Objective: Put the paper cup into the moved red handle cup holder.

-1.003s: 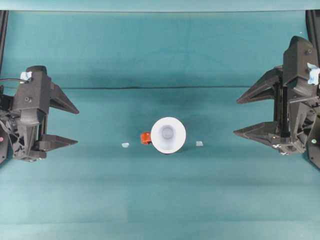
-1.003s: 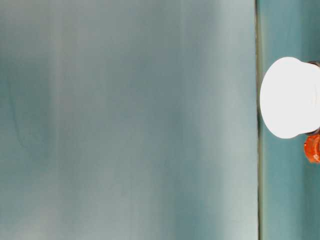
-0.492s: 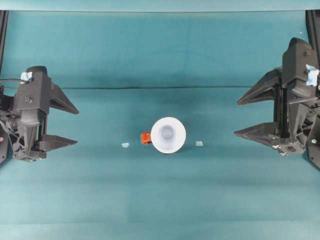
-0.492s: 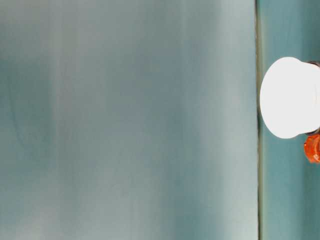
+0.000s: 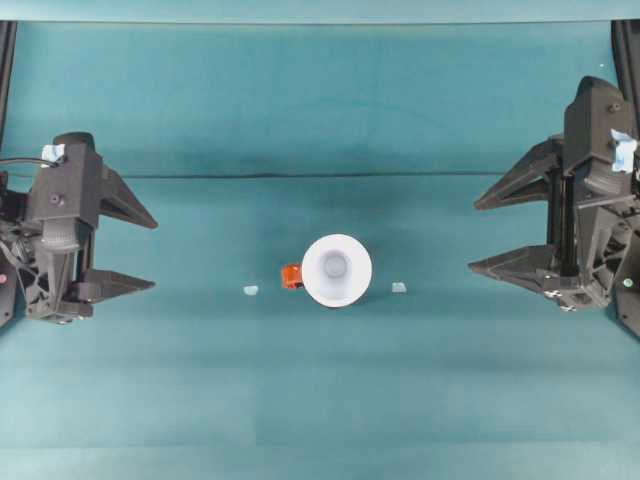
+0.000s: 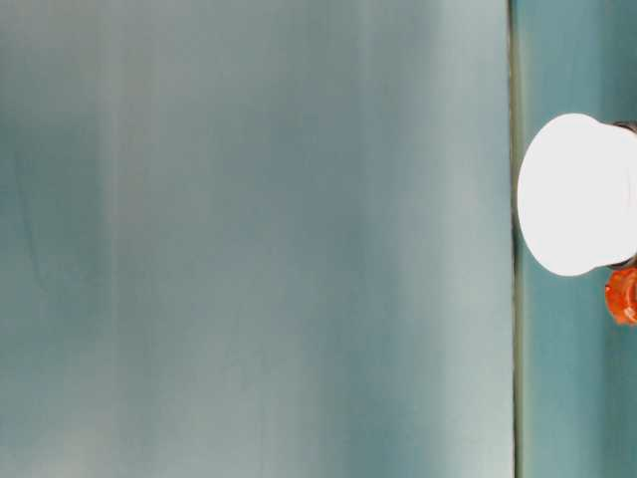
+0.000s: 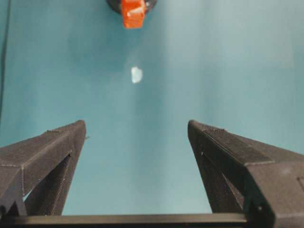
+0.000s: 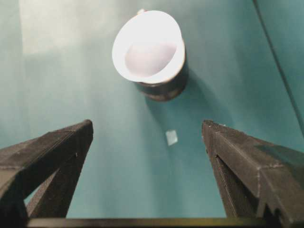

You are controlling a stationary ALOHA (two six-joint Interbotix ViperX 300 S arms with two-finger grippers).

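Observation:
The white paper cup [image 5: 336, 269] stands upright inside the black red handle cup holder [image 8: 164, 88] at the table's middle, its wide rim [image 8: 148, 46] above the holder's wall. The holder's orange-red tab [image 5: 291, 276] sticks out on the left side and shows in the left wrist view [image 7: 133, 13] and the table-level view [image 6: 623, 296], beside the cup [image 6: 577, 194]. My left gripper [image 5: 128, 252] rests open at the far left, well away from the cup. My right gripper [image 5: 482, 234] rests open at the far right, nothing between its fingers.
Two small pale scraps lie on the teal cloth, one left of the holder [image 5: 250, 290] and one right of it [image 5: 399, 287]. A fold line [image 5: 320, 176] runs across the cloth behind the cup.

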